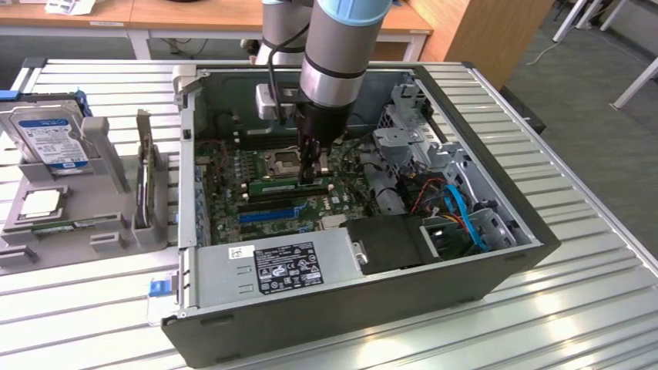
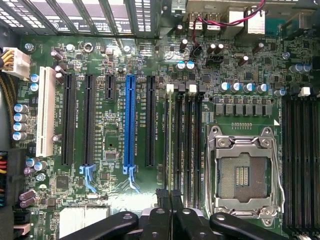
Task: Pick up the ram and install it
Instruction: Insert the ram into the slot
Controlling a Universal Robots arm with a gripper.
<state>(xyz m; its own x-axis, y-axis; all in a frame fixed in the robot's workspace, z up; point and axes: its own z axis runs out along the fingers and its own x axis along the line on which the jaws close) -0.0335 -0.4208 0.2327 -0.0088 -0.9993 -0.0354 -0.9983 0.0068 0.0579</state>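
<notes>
**Open computer case (image 1: 308,308), motherboard (image 2: 110,175), closed pincer (image 1: 311,176) down at the ram (image 1: 277,186).**
The ram stands on edge in a slot just beside the processor socket (image 2: 242,175). The pincer's shut tips sit at its upper edge, off its middle; whether they pinch it I cannot tell. Uneven pressure there could seat it tilted, leave the white latch (image 2: 170,88) unclipped, or flex the motherboard.

Motherboard (image 2: 125,60): green, with fine pale print. One blue slot (image 2: 130,120) and one white slot (image 2: 46,112) among black slots (image 2: 68,120). Ram (image 1: 277,186): green. Hard drive (image 1: 46,139): silver, blue-and-white label. Power supply (image 1: 221,270): grey, black label with white print. Cables (image 1: 471,220): blue. Table (image 1: 575,308): white, ribbed.
</notes>
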